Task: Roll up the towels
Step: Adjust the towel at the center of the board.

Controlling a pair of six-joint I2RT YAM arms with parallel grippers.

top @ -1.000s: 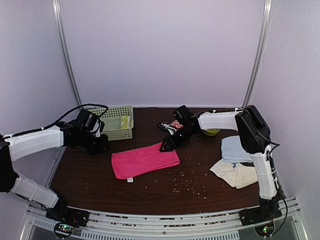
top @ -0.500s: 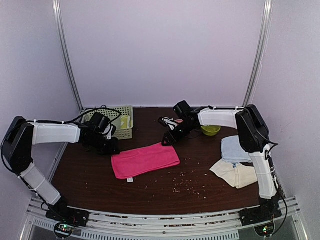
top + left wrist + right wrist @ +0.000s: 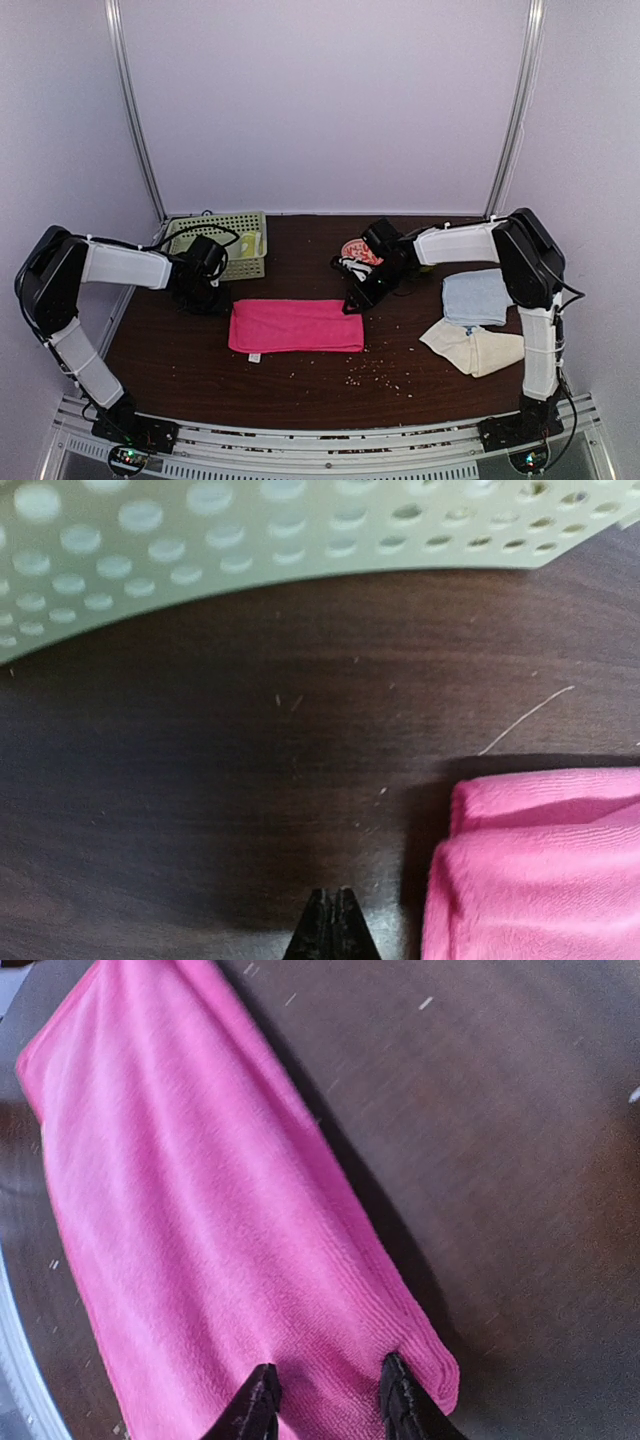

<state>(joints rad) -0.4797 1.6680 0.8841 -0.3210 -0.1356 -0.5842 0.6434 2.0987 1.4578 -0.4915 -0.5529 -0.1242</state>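
Zero rolled so far: pink towel (image 3: pixel 296 326) flat at centre, light blue towel (image 3: pixel 474 297) and cream towel (image 3: pixel 475 348) flat at right; right gripper (image 3: pixel 325 1395) parted astride pink's end, left gripper (image 3: pixel 333 898) pinched together alongside

I can read no words, numbers or brand marks anywhere around me. The pink towel (image 3: pixel 296 326) carries a small white tag (image 3: pixel 257 357) on its near edge, but any print on it is too small to read.
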